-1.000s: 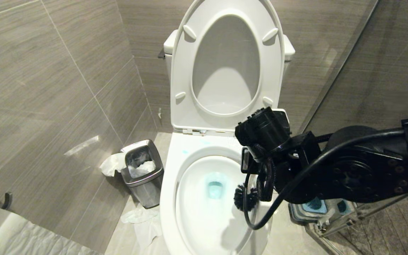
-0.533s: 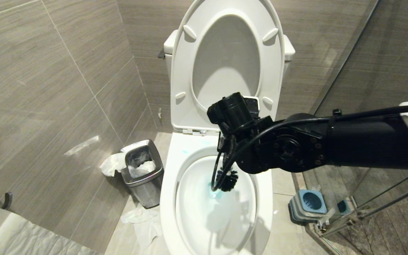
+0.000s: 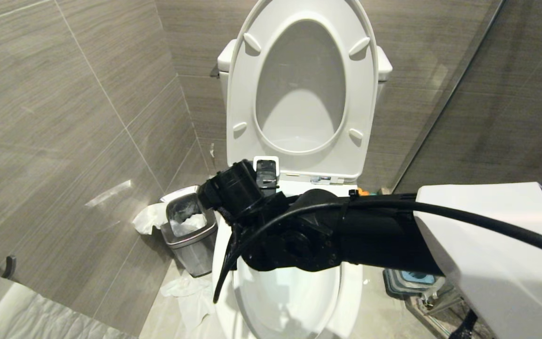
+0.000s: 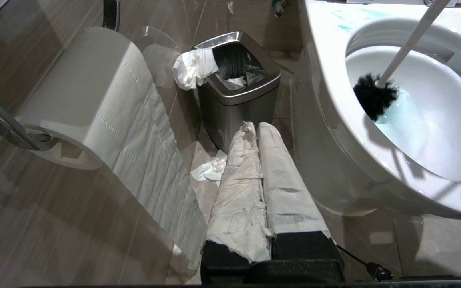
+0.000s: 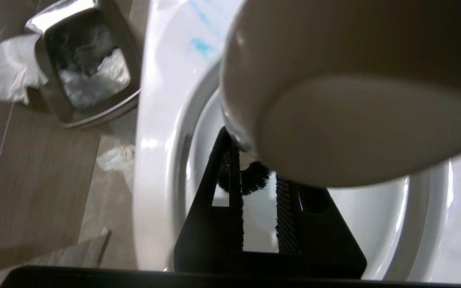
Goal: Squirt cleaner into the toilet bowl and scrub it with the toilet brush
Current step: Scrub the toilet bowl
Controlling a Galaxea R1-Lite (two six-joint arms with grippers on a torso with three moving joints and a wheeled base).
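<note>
Risks first, as I judge them. The toilet bowl [image 4: 322, 92] is big, glossy and wet. The R arm reaches across it from 3 o'clock, wrist over the rim near 10 o'clock, so a hard sweep could knock the wrist on the rim or on the raised seat and lid [image 3: 301, 84] at 12.

The toilet brush [image 4: 398, 56] slants down into the bowl, dark head against the inner wall at approx 9 o'clock, just above the water. The right gripper [image 5: 256, 200] has its fingers set narrow round the pale handle near the top end. That grip is far from the bristles, so side load could twist or slip the handle. A flick off that wall could also spray drops onto the rim and floor.

The cleaner [image 4: 398, 120] shows as a pale blue tint in the water, plus streaks on the back rim. Those streaks lie outside the basin, so scrubbing won't reach them w/o a separate pass.

Around: a glass partition [image 3: 464, 94] at 3 limits elbow room. A toilet roll [image 4: 78, 92] hangs at 8. The steel bin [image 4: 236, 76] stands just beside the bowl at 9–10 with tissue over its edge. The brush holder [image 3: 414, 278] sits on the floor at 4. Loose tissue [image 4: 210, 170] lies on the floor at 8. The arm's cable [image 3: 233, 254] loops over the rim at 9 and may snag.

The left gripper [image 4: 256, 128] is parked low at 7, its paper-wrapped fingers pressed together on nothing.
</note>
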